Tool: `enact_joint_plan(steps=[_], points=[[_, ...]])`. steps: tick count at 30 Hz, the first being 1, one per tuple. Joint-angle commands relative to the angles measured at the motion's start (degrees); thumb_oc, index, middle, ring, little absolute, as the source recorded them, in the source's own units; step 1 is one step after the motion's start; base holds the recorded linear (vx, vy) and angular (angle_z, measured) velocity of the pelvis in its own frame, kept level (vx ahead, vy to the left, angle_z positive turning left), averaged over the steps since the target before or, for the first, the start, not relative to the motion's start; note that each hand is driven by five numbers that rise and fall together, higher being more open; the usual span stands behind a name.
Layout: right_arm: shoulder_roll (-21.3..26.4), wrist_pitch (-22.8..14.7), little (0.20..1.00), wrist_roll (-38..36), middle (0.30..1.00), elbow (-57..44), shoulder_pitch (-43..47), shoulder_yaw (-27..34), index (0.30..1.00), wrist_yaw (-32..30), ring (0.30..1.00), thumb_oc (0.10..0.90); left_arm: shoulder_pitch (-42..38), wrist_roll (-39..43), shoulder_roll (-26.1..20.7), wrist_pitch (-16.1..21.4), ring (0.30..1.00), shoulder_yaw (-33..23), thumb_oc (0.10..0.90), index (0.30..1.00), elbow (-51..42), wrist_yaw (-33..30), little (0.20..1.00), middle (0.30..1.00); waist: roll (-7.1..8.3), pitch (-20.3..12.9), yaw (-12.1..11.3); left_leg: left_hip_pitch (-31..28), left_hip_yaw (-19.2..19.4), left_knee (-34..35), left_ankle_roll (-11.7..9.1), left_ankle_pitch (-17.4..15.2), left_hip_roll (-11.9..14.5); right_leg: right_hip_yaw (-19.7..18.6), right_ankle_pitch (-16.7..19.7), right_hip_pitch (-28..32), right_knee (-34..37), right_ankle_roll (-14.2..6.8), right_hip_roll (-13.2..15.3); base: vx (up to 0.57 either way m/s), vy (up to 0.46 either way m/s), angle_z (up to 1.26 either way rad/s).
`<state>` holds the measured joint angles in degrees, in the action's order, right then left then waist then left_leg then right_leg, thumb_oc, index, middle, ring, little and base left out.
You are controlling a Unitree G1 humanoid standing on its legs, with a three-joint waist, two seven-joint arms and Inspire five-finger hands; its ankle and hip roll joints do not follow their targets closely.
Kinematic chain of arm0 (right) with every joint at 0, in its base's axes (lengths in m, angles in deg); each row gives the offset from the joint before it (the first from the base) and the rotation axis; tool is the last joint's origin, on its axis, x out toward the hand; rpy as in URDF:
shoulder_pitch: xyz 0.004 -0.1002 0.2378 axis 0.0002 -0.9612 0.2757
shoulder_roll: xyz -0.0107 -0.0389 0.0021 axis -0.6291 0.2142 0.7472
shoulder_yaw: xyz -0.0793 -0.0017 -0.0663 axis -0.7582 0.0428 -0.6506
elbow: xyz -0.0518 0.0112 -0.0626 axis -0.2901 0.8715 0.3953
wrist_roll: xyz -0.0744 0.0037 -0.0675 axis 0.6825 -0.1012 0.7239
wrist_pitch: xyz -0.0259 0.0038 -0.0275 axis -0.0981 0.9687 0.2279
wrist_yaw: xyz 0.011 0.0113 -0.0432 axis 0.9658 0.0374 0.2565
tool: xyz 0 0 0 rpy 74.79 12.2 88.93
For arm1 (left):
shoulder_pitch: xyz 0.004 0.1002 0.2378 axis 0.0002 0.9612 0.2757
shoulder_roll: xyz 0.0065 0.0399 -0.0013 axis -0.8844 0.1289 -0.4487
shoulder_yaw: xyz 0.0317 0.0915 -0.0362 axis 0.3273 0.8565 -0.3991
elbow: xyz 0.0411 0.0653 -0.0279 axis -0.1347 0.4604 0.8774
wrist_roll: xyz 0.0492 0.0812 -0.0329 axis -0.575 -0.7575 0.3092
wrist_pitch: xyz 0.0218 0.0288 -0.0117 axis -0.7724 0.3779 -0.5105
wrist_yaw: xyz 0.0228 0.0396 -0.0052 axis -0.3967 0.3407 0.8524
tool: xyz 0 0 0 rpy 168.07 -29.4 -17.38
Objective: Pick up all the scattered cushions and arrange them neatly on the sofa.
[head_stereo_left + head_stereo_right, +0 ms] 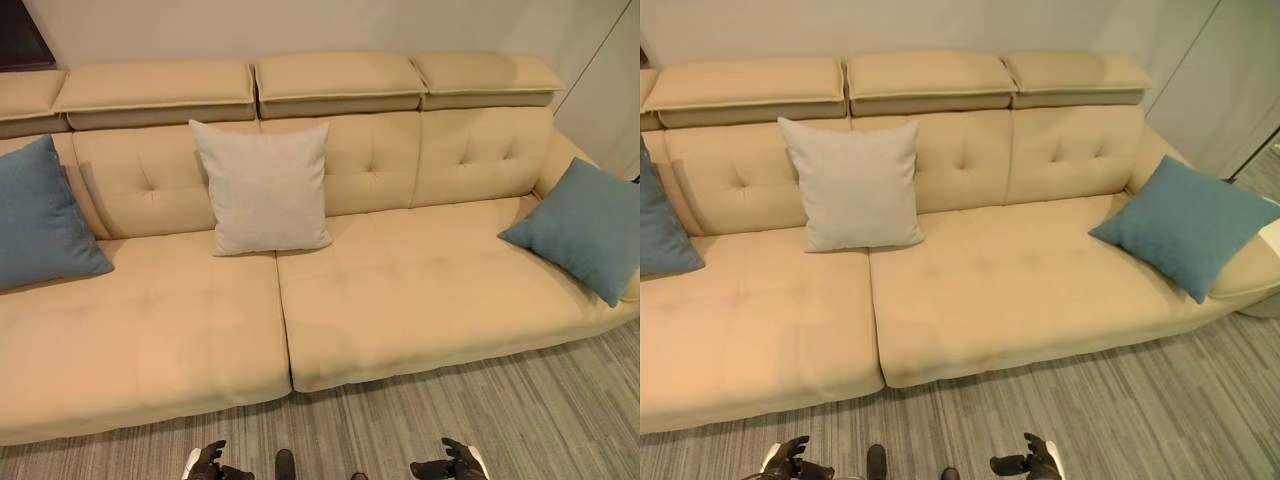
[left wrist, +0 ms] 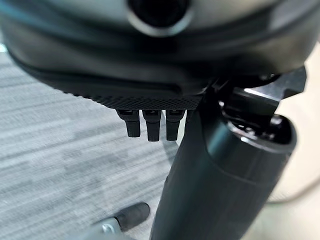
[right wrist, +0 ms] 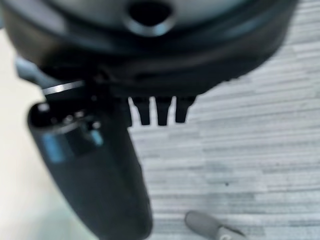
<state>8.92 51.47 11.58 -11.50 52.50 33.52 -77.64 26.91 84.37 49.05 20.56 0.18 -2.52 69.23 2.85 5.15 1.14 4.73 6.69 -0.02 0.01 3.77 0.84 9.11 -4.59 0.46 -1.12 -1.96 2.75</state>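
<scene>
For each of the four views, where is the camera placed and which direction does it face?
Left eye view: head, looking down at sofa, grey cushion; both hands low.
Right eye view: same scene, set slightly aside; shares the blue cushion.
Left wrist view: along left hand, floor beyond.
Right wrist view: along right hand, floor.

Soft, even indoor light falls on the sofa [image 1: 400, 290], with faint shadows under the headrests and behind the pale cushion [image 1: 262, 186], and no glare. The head views bend the sofa's straight edges toward the corners. In the wrist views each hand's dark bulk is blurred, while the grey floor [image 3: 250, 150] beyond is somewhat sharper.
</scene>
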Motion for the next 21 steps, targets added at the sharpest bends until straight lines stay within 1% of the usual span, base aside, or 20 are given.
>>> enact_joint_plan(steps=[1, 2, 3, 4, 5, 7, 8, 10, 11, 13, 14, 15, 16, 17, 18, 20, 21], points=[[2.8, -1.5, 0.900, -2.8, 0.900, 0.2, 1.7, 0.1, 0.900, -1.3, 0.900, 0.800, -4.0, -1.5, 1.1, 1.2, 0.900, 0.6, 0.800, 0.900, -0.2, -0.1, 0.900, 0.900, 1.08, 0.2, 0.6, 2.1, -6.4, -10.8, -1.5, -10.4, -1.7, -4.5, 2.1, -2.6, -0.2, -2.7, 0.6, -0.05, 0.035, -0.44], [3.0, -1.4, 0.900, -3.2, 0.900, 0.4, 1.8, 0.1, 0.900, -1.6, 0.900, 0.800, -4.5, -1.0, 1.4, 1.4, 0.900, 1.1, 0.800, 0.900, -0.5, -0.3, 0.900, 0.900, 1.15, 0.7, 0.3, 2.6, -8.8, -11.8, -1.8, -10.6, -2.3, -5.5, 2.6, -2.7, 0.0, -2.8, 0.4, -0.07, 0.062, -0.87], [3.1, -1.4, 0.900, -3.3, 0.900, 0.6, 1.7, -0.1, 0.900, -2.0, 0.900, 0.800, -5.1, 0.0, 2.0, 1.7, 0.900, 2.0, 0.800, 0.900, -1.0, -0.6, 0.900, 0.900, 1.38, 1.0, -0.1, 3.7, -14.1, -12.4, -2.3, -10.8, -3.8, -7.5, 3.9, -3.2, 0.9, -3.3, 0.4, -0.07, 0.062, -0.96], [3.1, -1.4, 0.900, -3.3, 0.900, 0.5, 1.7, 0.0, 0.900, -2.0, 0.900, 0.800, -5.1, 0.0, 2.0, 1.7, 0.900, 2.0, 0.800, 0.900, -1.0, -0.6, 0.900, 0.900, 1.37, 1.0, -0.2, 3.7, -14.1, -12.4, -2.3, -10.9, -3.7, -7.5, 3.9, -3.2, 0.9, -3.3, 0.4, -0.04, 0.128, -1.23], [3.4, -1.0, 0.900, -2.9, 0.900, 1.0, 1.4, 0.4, 0.900, -1.9, 0.900, 0.800, -5.6, -0.6, 2.5, 1.4, 0.900, 2.9, 0.800, 0.900, -0.6, -0.2, 0.900, 0.900, 0.60, 0.2, 0.5, 2.2, -15.0, -8.7, -1.8, -11.1, -3.5, -9.8, 4.7, -3.8, 1.8, -4.0, 0.0, 0.01, 0.087, -1.05], [3.5, -1.0, 0.900, -2.9, 0.900, 1.0, 1.4, 0.4, 0.900, -1.9, 0.900, 0.800, -5.6, -0.6, 2.5, 1.4, 0.900, 2.9, 0.800, 0.900, -0.6, -0.2, 0.900, 0.900, 0.59, 0.3, 0.4, 2.0, -14.9, -8.5, -1.8, -11.0, -3.5, -9.9, 4.7, -3.7, 1.8, -4.0, 0.0, 0.00, 0.095, -0.92], [3.3, -0.6, 0.900, -2.6, 0.900, 1.1, 1.3, 0.3, 0.900, -1.9, 0.900, 0.800, -5.8, -1.5, 2.5, 1.1, 0.900, 3.4, 0.800, 0.900, -0.4, 0.1, 0.900, 0.900, 0.37, 0.0, 0.9, 1.4, -14.0, -7.3, -1.4, -10.8, -3.3, -10.9, 5.5, -5.2, 1.3, -4.5, 0.3, -0.04, 0.161, -0.50], [3.5, -0.3, 0.900, -2.3, 0.900, 1.3, 1.4, 0.2, 0.900, -2.0, 0.900, 0.800, -5.9, -2.8, 2.4, 1.1, 0.900, 4.2, 0.800, 0.900, -0.1, 0.3, 0.900, 0.900, 0.28, 0.5, 1.1, 1.2, -13.5, -6.3, -0.9, -10.5, -3.7, -12.2, 6.4, -7.2, 0.4, -5.3, 0.5, -0.05, 0.168, -0.62], [3.5, -0.3, 0.900, -2.3, 0.900, 1.3, 1.4, 0.2, 0.900, -2.0, 0.900, 0.800, -5.9, -2.8, 2.4, 1.1, 0.900, 4.2, 0.800, 0.900, -0.1, 0.3, 0.900, 0.900, 0.28, 0.5, 1.1, 1.2, -13.5, -6.3, -0.9, -10.5, -3.7, -12.2, 6.4, -7.2, 0.4, -5.3, 0.5, -0.04, 0.114, -0.73], [3.4, 0.1, 0.900, -1.4, 0.900, 1.2, 1.4, -0.1, 0.900, -2.0, 0.900, 0.800, -5.8, -3.2, 2.1, 1.0, 0.900, 4.2, 0.800, 0.900, 0.0, 0.5, 0.900, 0.900, -0.03, 1.0, 1.1, 1.0, -12.5, -5.5, -0.1, -10.2, -4.1, -13.0, 6.8, -9.0, -0.7, -6.1, 0.7, -0.08, 0.146, -0.55], [3.4, 0.3, 0.900, -1.0, 0.900, 1.3, 1.5, -0.3, 0.900, -2.0, 0.900, 0.800, -5.7, -3.7, 1.6, 1.0, 0.900, 4.0, 0.800, 0.900, 0.2, 0.4, 0.900, 0.900, -0.10, 1.7, 1.1, 0.9, -11.3, -4.8, 0.6, -9.8, -4.2, -13.2, 7.2, -10.7, -2.6, -7.0, 0.7, -0.12, 0.149, -0.75], [3.3, 0.3, 0.900, -0.8, 0.900, 1.2, 1.7, -0.5, 0.900, -2.0, 0.900, 0.800, -5.7, -3.8, 1.4, 1.0, 0.900, 3.9, 0.800, 0.900, 0.3, 0.4, 0.900, 0.900, -0.09, 2.1, 1.1, 1.0, -10.8, -4.7, 0.8, -9.6, -4.2, -12.7, 7.5, -11.6, -3.5, -7.3, 0.7, -0.13, 0.109, -0.89], [3.4, 0.2, 0.900, -0.4, 0.900, 1.2, 1.7, -0.6, 0.900, -2.1, 0.900, 0.800, -5.8, -3.8, 1.0, 1.0, 0.900, 3.7, 0.800, 0.900, 0.3, 0.3, 0.900, 0.900, -0.21, 2.5, 0.8, 1.0, -10.0, -4.4, 1.0, -9.4, -3.9, -10.8, 7.3, -12.2, -4.1, -7.4, 1.1, -0.10, 0.061, -1.00], [3.4, 0.2, 0.900, 0.0, 0.900, 1.1, 1.8, -0.6, 0.900, -2.3, 0.900, 0.800, -5.8, -3.6, 0.8, 1.0, 0.900, 3.4, 0.800, 0.900, 0.3, 0.3, 0.900, 0.900, -0.46, 2.8, 0.2, 0.9, -8.9, -4.1, 1.1, -9.3, -3.6, -7.3, 7.0, -12.4, -4.8, -7.2, 2.0, -0.11, 0.041, -0.99], [3.4, 0.1, 0.900, 0.4, 0.900, 1.3, 1.7, -0.7, 0.900, -2.4, 0.900, 0.800, -5.7, -3.5, 0.6, 0.9, 0.900, 3.1, 0.800, 0.900, 0.3, 0.3, 0.900, 0.900, -0.79, 2.9, -0.4, 0.8, -7.9, -3.6, 1.0, -9.1, -3.1, -2.2, 6.0, -12.0, -5.5, -6.5, 3.4, -0.10, 0.022, -0.77], [3.5, -0.1, 0.900, 1.0, 0.900, 1.6, 1.7, -0.7, 0.900, -2.5, 0.900, 0.800, -5.4, -3.2, 0.3, 0.8, 0.900, 2.2, 0.800, 0.900, 0.6, 0.4, 0.900, 0.900, -1.20, 2.5, -1.3, 0.5, -6.3, -2.9, 0.9, -8.8, -2.2, 4.9, 4.0, -10.7, -7.0, -5.3, 4.9, -0.06, -0.001, -0.47], [3.5, -0.1, 0.900, 1.0, 0.900, 1.6, 1.7, -0.7, 0.900, -2.5, 0.900, 0.800, -5.4, -3.2, 0.3, 0.8, 0.900, 2.2, 0.800, 0.900, 0.6, 0.4, 0.900, 0.900, -1.20, 2.6, -1.2, 0.4, -6.3, -2.9, 0.9, -8.8, -2.2, 5.0, 3.9, -10.6, -7.0, -5.3, 4.9, -0.03, -0.052, -0.76]])
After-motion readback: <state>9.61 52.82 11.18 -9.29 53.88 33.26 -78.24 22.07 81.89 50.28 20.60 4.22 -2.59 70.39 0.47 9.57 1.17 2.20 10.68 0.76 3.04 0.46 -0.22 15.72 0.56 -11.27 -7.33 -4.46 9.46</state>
